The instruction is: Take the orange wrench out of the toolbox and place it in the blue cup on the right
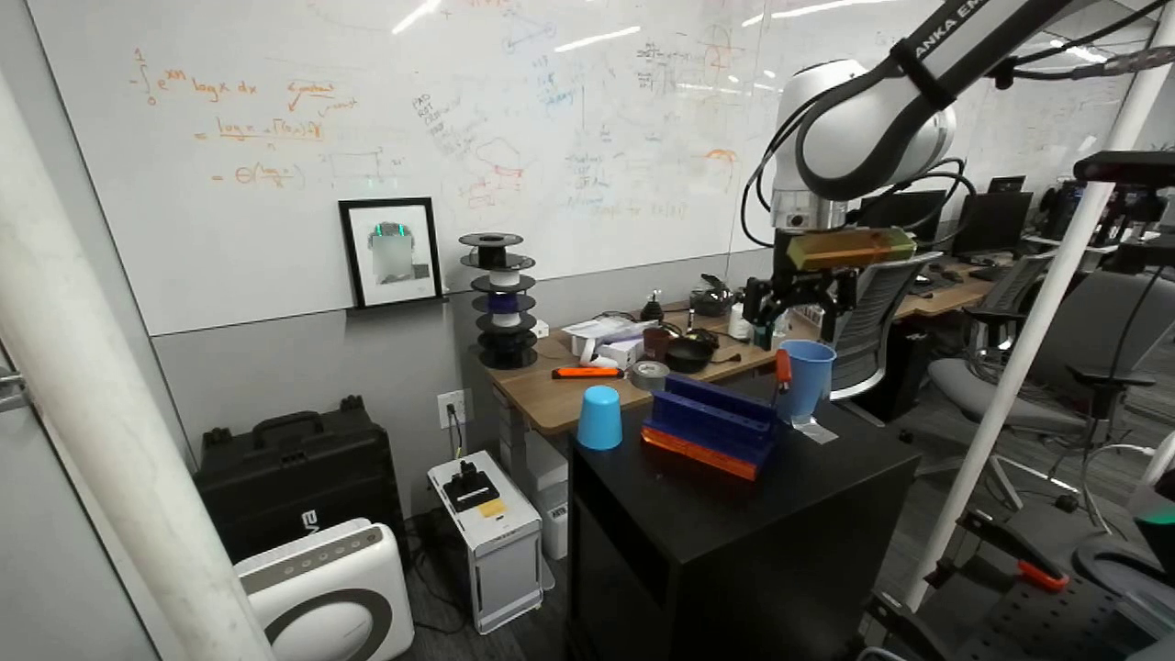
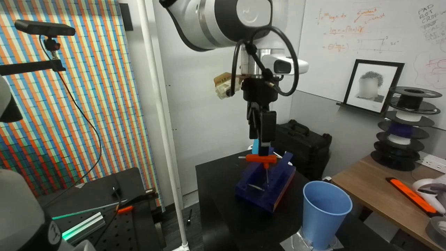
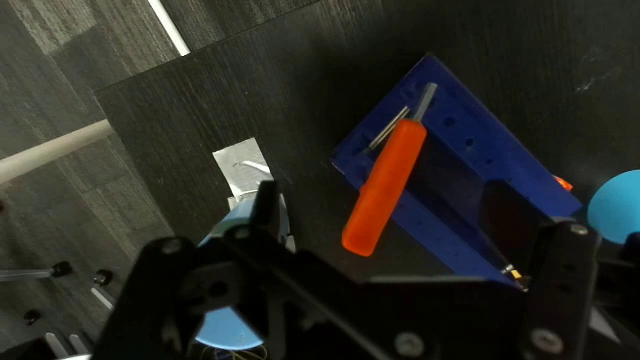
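Orange wrench [image 1: 783, 367]: standing in the toolbox [image 1: 707, 430], handle uppermost, shaft running down into the box; in an exterior view, at the box's right end.
Gripper [image 1: 796, 326]: jaws parted wide, nothing held, poised well above the handle.
Fingertip [image 2: 263, 150] at handle: the two overlap in an exterior view; but they do not touch, as the other exterior view shows a gap.
Blue cup [image 1: 810, 378]: upright, just right of the toolbox, silvery tape [image 1: 815, 430] at its base.
Cyan cup [image 1: 600, 418]: left of the toolbox, mouth down; judged not the target.
Work at the toolbox: in my judgement, lining up for the grasp; wrench not yet lifted.
Way to the cup: should call for lowering until the fingers straddle the handle, closing on it, then a straight lift so the shaft clears the box before carriage right to the blue cup.
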You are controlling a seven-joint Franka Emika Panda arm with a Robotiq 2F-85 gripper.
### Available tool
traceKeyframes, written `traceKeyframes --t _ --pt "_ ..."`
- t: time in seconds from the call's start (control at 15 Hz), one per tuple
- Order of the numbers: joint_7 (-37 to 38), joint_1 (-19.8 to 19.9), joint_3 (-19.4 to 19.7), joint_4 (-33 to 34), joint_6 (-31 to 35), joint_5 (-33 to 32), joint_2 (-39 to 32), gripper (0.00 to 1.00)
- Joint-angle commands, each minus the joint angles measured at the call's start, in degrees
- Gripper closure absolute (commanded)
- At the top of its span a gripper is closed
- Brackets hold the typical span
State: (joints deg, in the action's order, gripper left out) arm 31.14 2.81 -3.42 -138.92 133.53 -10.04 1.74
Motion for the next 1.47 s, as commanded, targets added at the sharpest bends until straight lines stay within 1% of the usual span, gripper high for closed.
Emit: traceKeyframes --t 0.0,0.2,0.27,0.33,0.4,0.47,0.67,0.93,1.0,1.13,1.2,1.27,1.4 --pt "7.79 -0.32 1.84 -0.01 2.87 -5.57 -2.83 0.00" --pt "10.01 -0.49 3.58 0.01 5.24 -7.16 -6.12 0.00" --pt "9.94 -0.60 4.06 -0.16 6.65 -7.06 -6.75 0.25" --pt "10.07 -0.81 4.51 -0.46 8.91 -7.19 -7.25 0.27" --pt "9.80 -0.98 4.91 -0.88 11.21 -6.90 -7.48 0.34" --pt "9.89 -1.17 5.36 -1.21 13.55 -7.11 -7.71 0.44" --pt "9.52 -1.62 6.53 -2.33 19.67 -7.70 -7.71 0.67" --pt "8.97 -2.38 7.25 -3.31 23.05 -8.35 -6.66 0.96" --pt "8.80 -2.55 7.24 -3.51 23.47 -8.26 -6.39 1.00" --pt "7.80 -2.70 6.97 -3.65 23.56 -7.06 -6.35 1.00" --pt "7.69 -2.72 6.92 -3.82 23.95 -6.59 -6.35 0.74" --pt "7.69 -2.77 6.91 -4.00 24.12 -6.39 -6.30 0.74" --pt "8.88 -3.07 7.07 -4.41 24.06 -6.89 -5.81 0.60"
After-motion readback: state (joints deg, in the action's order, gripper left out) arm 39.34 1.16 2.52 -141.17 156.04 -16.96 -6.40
